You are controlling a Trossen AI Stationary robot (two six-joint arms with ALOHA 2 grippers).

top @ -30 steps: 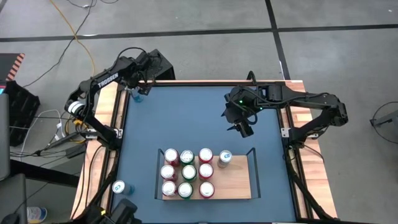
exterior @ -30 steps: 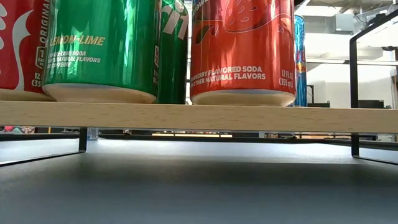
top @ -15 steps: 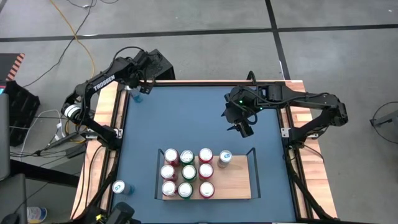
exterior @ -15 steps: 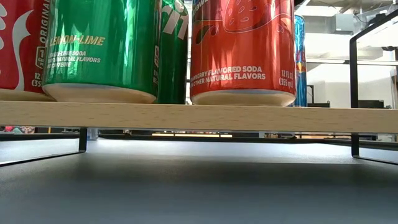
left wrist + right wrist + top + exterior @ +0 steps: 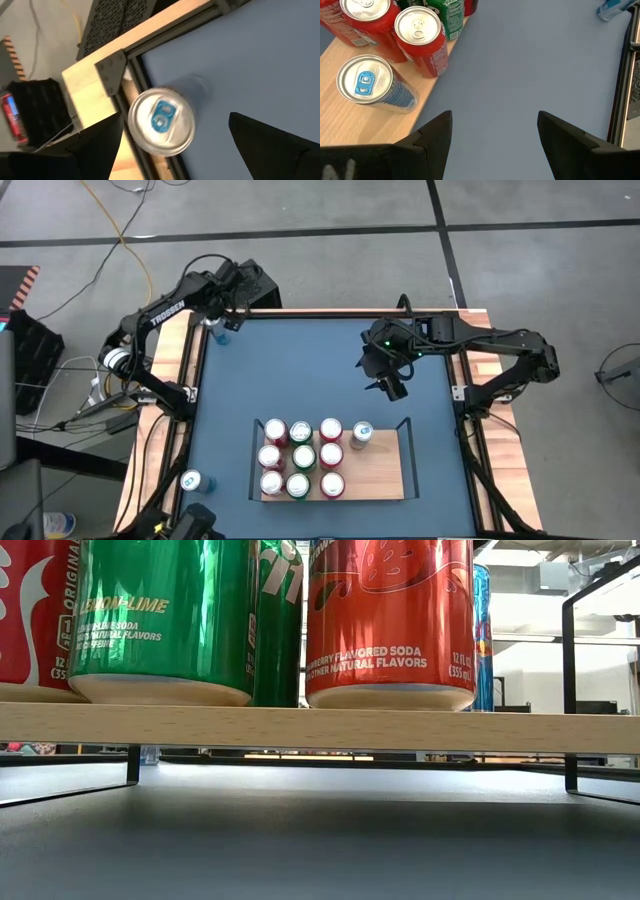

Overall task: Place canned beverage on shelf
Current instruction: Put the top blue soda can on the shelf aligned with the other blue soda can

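Blue tabletop (image 5: 320,370), left claw (image 5: 170,142) spread wide astride can (image 5: 161,119), right claw (image 5: 492,132) open, empty

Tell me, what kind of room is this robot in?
Probably a robot lab or workshop: two dark arms at a blue table, loose cables on a bare floor, and soda cans lined up on a small wooden shelf.

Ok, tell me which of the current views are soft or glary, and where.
Left wrist view: the blue-tabbed can looks motion-smeared, edges soft. Low view: bright vertical glare streaks on the green can and the red can, background washed out. Right wrist view: sharp, with highlights on the can tops. High view: evenly lit, only faint shadows beside the shelf.
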